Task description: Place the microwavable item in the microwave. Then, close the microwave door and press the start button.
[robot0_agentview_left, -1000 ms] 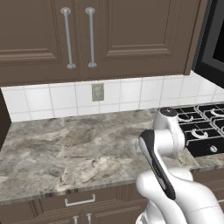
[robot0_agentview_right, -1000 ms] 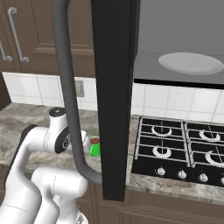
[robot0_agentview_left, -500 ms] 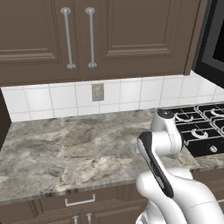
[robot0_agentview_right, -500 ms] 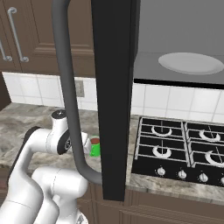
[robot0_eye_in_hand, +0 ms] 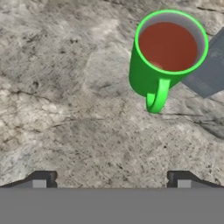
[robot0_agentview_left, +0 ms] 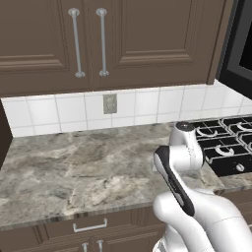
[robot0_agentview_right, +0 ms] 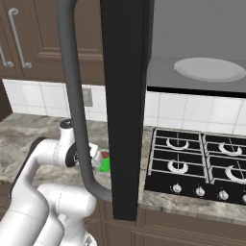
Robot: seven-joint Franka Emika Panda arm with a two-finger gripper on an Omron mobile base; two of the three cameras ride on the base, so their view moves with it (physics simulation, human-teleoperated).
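The green mug [robot0_eye_in_hand: 168, 57] with dark reddish-brown contents stands upright on the marble counter [robot0_eye_in_hand: 65, 87], its handle [robot0_eye_in_hand: 157, 98] turned toward my hand. My gripper [robot0_eye_in_hand: 111, 181] hovers above the counter, open, short of the mug and to its left, with nothing between the fingertips [robot0_eye_in_hand: 41, 179]. In the right base view a sliver of the mug [robot0_agentview_right: 104, 165] peeks out behind the door's curved grey handle [robot0_agentview_right: 72, 96]. The black microwave door [robot0_agentview_right: 127, 96] is swung wide open. Inside the microwave [robot0_agentview_right: 192, 29] lies the white turntable plate [robot0_agentview_right: 209, 69].
A gas stove [robot0_agentview_right: 197, 163] sits right of the counter under the microwave. A flat dark grey-blue shape [robot0_eye_in_hand: 210, 70] lies just beyond the mug. Brown cabinets [robot0_agentview_left: 123, 39] hang above the tiled backsplash [robot0_agentview_left: 147, 103]. The open door and its handle stand between my arm [robot0_agentview_right: 53, 156] and the stove.
My wrist has dipped slightly toward the counter. The mug and the door have not moved.
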